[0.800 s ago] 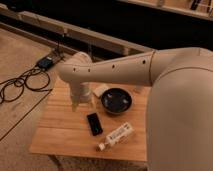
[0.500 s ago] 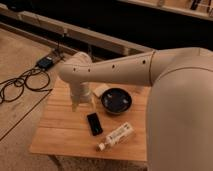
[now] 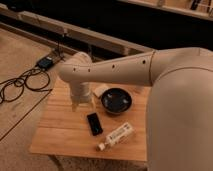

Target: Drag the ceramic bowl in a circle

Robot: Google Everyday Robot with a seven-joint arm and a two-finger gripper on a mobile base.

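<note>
White claw (image 3: 82,106) wide open, empty, beside ceramic bowl (image 3: 116,100)

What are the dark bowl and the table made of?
The bowl looks like glazed ceramic: dark and shiny, with a paler rim. The table seems to be pale wood, with faint plank lines showing. The gripper hangs open over the table, beside the bowl.

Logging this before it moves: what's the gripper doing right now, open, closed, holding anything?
Gripper: jaws open, holding nothing, well above the table beside the ceramic bowl.
</note>
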